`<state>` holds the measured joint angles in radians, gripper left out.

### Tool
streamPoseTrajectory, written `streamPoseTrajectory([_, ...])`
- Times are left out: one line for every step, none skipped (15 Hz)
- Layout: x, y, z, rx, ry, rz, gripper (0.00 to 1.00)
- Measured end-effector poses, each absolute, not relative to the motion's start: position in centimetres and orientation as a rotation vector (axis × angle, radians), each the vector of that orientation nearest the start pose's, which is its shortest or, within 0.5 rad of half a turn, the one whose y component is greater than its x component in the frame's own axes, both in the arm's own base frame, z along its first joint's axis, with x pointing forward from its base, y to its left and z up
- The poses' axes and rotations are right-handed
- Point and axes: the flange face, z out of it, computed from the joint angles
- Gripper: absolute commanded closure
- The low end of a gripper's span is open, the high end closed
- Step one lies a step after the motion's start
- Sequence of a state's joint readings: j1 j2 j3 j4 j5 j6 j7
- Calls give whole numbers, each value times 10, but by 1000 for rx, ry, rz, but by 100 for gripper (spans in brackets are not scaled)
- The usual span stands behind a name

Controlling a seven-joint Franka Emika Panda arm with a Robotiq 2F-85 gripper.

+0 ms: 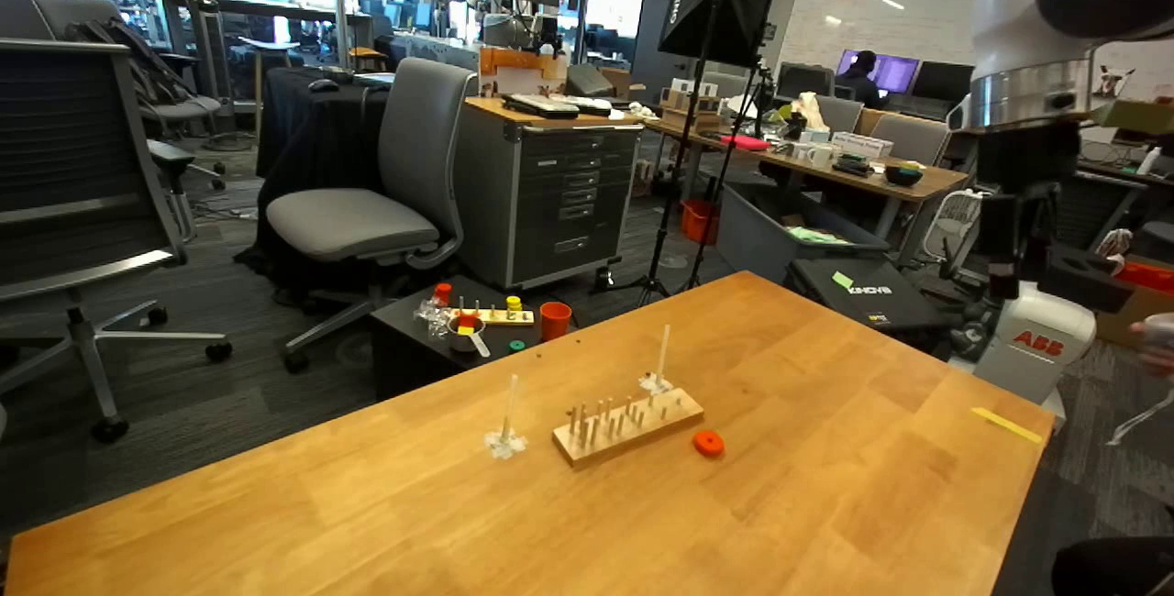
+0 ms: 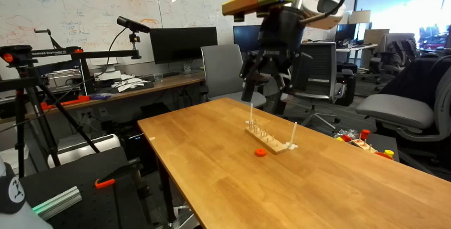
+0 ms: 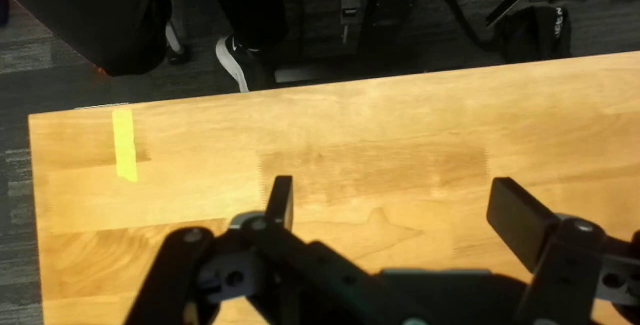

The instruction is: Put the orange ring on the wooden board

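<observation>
- Tabletop (image 1: 367, 513) nearest in an exterior view; L/R/near/far below per that view.
- Orange ring (image 1: 708, 443) lies flat on tabletop, nr R end of wooden board (image 1: 631, 435), just beside it, small gap btwn.
- Wooden board flat on tabletop w/ upright pegs (image 1: 582, 424), taller at L end, shorter twd R.
- L rod (image 1: 510, 403), thin + whitish, stands L of wooden board; R rod (image 1: 662, 353), same type, stands just past its far side, nr R end.
- Yellow tape strip (image 1: 1006, 424) nr tabletop's R corner.
- Gripper (image 3: 390, 197) hangs up in air at R, well apart from orange ring + wooden board; wrist view: fingers (image 3: 281, 200) spread wide, tabletop wood btwn, so released.
- Past far edge: low side tbl (image 1: 408, 348) w/ red cup (image 1: 555, 321) + 2nd pegged board (image 1: 500, 317).
- Further back: gray chair (image 1: 353, 220) at L, drawer cabinet (image 1: 578, 211) to its R, softbox light (image 1: 720, 14) farther R.
</observation>
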<state>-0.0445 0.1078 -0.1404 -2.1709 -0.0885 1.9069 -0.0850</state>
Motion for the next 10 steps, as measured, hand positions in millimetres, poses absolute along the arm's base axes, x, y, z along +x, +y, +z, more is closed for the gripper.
streamPoseTrajectory([502, -96, 315, -3123, 77, 626, 0])
streamPoseTrajectory([505, -95, 315, -3123, 71, 635, 0])
streamPoseTrajectory([507, -94, 318, -3124, 69, 639, 0])
streamPoseTrajectory([508, -94, 321, -3124, 69, 637, 0])
streamPoseTrajectory([511, -95, 321, -3122, 88, 591, 0])
streamPoseTrajectory([515, -95, 319, -3102, 130, 522, 0])
streamPoseTrajectory([520, -95, 311, -3072, 183, 457, 0])
streamPoseTrajectory([527, -93, 299, -3041, 237, 396, 0])
streamPoseTrajectory([536, -89, 281, -3008, 296, 341, 0])
streamPoseTrajectory([544, -82, 259, -2972, 351, 307, 0])
